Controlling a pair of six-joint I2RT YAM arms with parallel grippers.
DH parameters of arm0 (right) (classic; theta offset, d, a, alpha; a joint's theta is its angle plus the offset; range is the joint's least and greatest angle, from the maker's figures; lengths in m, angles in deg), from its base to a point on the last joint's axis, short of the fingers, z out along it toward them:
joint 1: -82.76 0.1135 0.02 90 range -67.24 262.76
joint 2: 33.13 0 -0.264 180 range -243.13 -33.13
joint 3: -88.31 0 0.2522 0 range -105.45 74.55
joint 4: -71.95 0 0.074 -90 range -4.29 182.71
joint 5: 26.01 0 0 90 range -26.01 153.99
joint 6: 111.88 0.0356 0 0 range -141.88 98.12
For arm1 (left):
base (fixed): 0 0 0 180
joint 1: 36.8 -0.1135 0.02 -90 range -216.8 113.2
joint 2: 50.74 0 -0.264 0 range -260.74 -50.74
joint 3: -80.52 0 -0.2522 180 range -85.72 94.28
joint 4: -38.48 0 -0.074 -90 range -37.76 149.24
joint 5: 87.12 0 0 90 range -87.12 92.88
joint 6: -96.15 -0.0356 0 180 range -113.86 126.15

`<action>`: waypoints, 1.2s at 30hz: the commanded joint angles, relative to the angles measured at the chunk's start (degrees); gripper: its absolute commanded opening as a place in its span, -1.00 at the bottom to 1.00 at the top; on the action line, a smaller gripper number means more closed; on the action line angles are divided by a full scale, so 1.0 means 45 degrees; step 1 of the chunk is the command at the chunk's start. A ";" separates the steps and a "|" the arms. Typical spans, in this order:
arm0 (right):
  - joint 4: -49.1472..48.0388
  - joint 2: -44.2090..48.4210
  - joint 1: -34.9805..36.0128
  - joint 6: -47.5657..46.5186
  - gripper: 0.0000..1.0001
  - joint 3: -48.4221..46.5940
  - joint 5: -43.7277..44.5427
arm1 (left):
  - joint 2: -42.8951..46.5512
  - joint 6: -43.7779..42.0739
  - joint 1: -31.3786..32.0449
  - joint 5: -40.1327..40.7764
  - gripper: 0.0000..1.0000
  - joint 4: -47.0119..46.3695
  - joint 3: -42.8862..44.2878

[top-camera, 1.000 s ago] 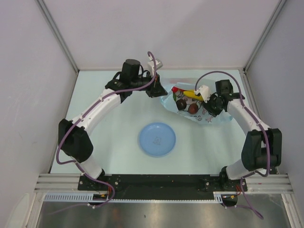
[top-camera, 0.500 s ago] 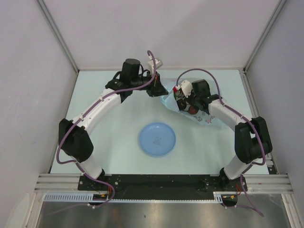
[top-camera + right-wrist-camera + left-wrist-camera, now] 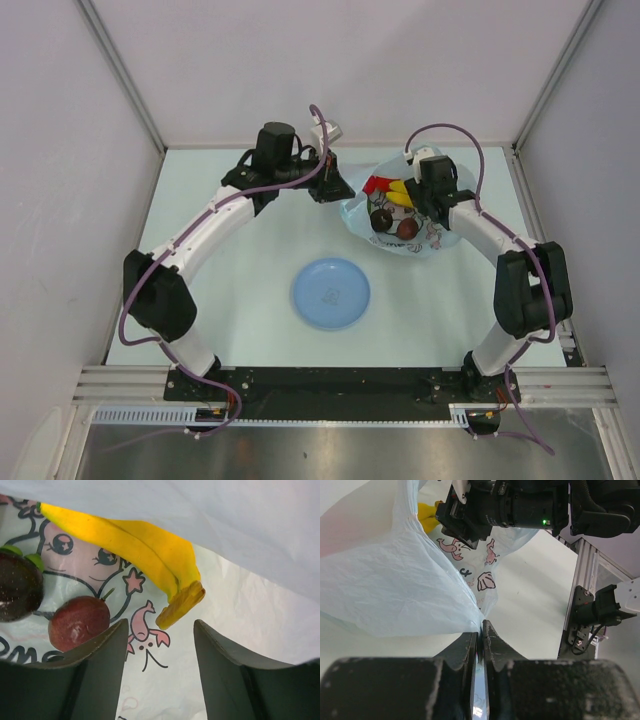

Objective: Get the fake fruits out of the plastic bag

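The plastic bag (image 3: 425, 240) lies at the back right of the table, its mouth held wide. My left gripper (image 3: 335, 190) is shut on the bag's left edge; the film is pinched between its fingertips (image 3: 481, 630). Inside lie the fake fruits: a yellow banana (image 3: 399, 195), a red piece (image 3: 372, 185), a dark round fruit (image 3: 380, 218) and a maroon one (image 3: 407, 230). My right gripper (image 3: 160, 635) stands open inside the bag, just short of the banana's stem end (image 3: 182, 605), touching nothing. The maroon fruit (image 3: 79, 622) sits beside its left finger.
A round blue plate (image 3: 330, 293) lies in the middle of the table, nearer than the bag. White walls and a metal frame close in the table on three sides. The right arm's wrist (image 3: 505, 505) hangs over the bag's mouth.
My right gripper has moved toward the back of the bag and opened wider. The left gripper has kept its hold on the bag's edge.
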 commanded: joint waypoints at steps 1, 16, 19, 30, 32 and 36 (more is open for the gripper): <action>-0.0507 -0.0153 -0.0183 0.1261 0.21 -0.0431 0.0845 | 0.0065 0.0210 0.0106 -0.0311 -0.76 -0.0401 0.0435; -0.1621 -0.2029 -0.1239 0.1653 -0.48 -0.1583 0.1471 | 0.0182 -0.0239 0.0223 0.0041 -0.73 -0.0128 0.0240; -0.1213 -0.1679 -0.1161 0.1613 -0.84 -0.1583 0.1199 | 0.0183 -0.0200 0.0242 0.0002 -0.73 -0.0127 0.0220; 0.1794 0.1346 -0.1161 0.1672 -1.00 -0.1583 -0.4424 | -0.0130 0.0055 0.0340 0.0389 -0.69 -0.0207 0.0434; 0.2420 0.1719 -0.1160 0.1672 -1.00 -0.1583 -0.5300 | -0.0208 -0.0353 0.0360 0.1382 -0.70 0.0086 0.0785; 0.3319 0.2462 -0.0908 0.1184 -1.00 -0.1583 -0.6457 | -0.0442 -0.0805 0.0360 0.2051 -0.60 0.0458 0.1352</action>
